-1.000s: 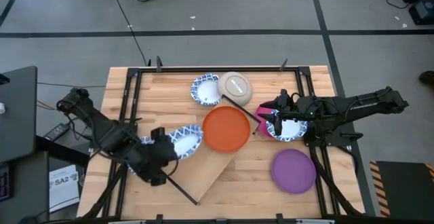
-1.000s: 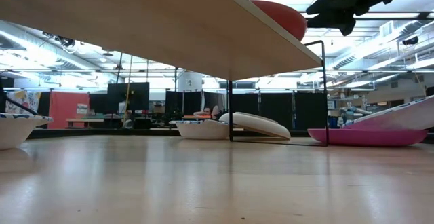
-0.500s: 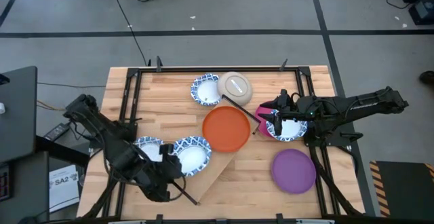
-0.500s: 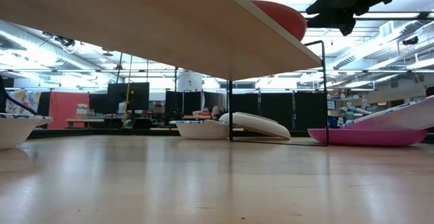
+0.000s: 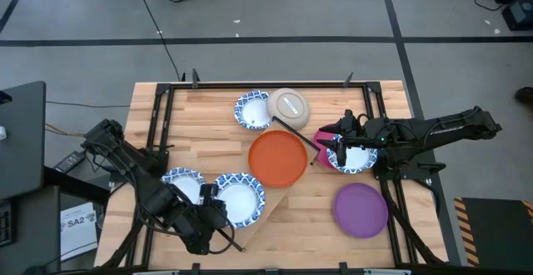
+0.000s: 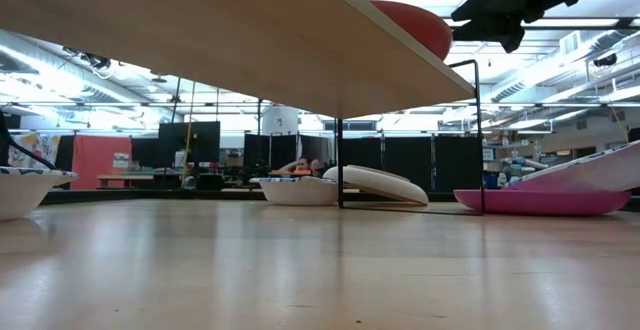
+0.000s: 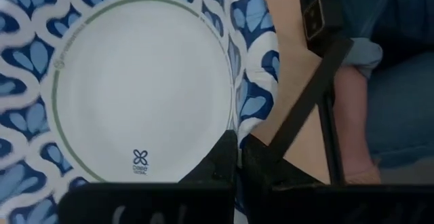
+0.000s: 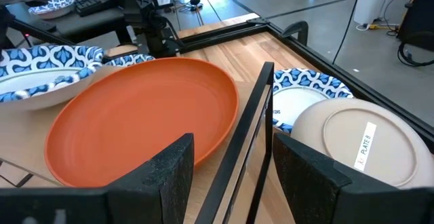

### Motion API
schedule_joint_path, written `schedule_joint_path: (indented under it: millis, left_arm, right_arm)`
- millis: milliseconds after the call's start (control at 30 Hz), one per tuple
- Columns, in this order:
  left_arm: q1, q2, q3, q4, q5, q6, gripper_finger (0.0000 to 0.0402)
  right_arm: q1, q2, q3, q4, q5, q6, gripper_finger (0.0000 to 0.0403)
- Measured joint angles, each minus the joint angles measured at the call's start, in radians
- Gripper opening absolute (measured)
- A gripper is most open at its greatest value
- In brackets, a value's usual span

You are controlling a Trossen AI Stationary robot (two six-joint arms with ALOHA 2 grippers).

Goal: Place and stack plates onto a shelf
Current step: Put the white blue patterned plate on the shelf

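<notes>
My left gripper (image 5: 213,217) is shut on a white plate with a blue patterned rim (image 5: 240,200), over the near end of the slanted light-wood shelf (image 5: 268,210). An orange plate (image 5: 278,158) lies on the shelf. My right gripper (image 5: 335,151) is open and hovers above a second blue-rimmed plate (image 5: 356,157), which leans on the magenta plate (image 6: 540,201). In the right wrist view the shelf's black rod (image 8: 244,149) stands between its fingers without touching them. A third blue-rimmed plate (image 5: 181,183) sits on the table beside my left arm. My left gripper pinches the blue-rimmed plate by its rim (image 7: 234,125) between its two shut fingers (image 7: 220,159). It comes steeply downward from the table's near-left side. The plate sticks out ahead of the fingers over the shelf's near end (image 8: 41,75), slightly tilted. Whether it rests on the board I cannot tell.
A fourth blue-rimmed plate (image 5: 251,111) and an upturned beige plate (image 5: 288,106) lie near the far edge. The purple plate (image 5: 361,210) lies near the right edge. The shelf's thin black rods (image 6: 340,160) stand under the board. A black frame (image 5: 158,117) edges the tabletop.
My left gripper has carried its blue-rimmed plate toward the table's near edge and to the right, out over the shelf's near end. That has uncovered the blue-rimmed plate lying on the table beside it. My right arm has kept still.
</notes>
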Motion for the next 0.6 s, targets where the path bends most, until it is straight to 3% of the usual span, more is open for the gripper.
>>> schedule_joint_path:
  millis: [600]
  left_arm:
    - [0.003, 0.0, 0.0, 0.002, 0.033, -0.085, 0.0015]
  right_arm:
    - [0.0, 0.0, 0.0, 0.0, 0.0, 0.0, 0.0206]
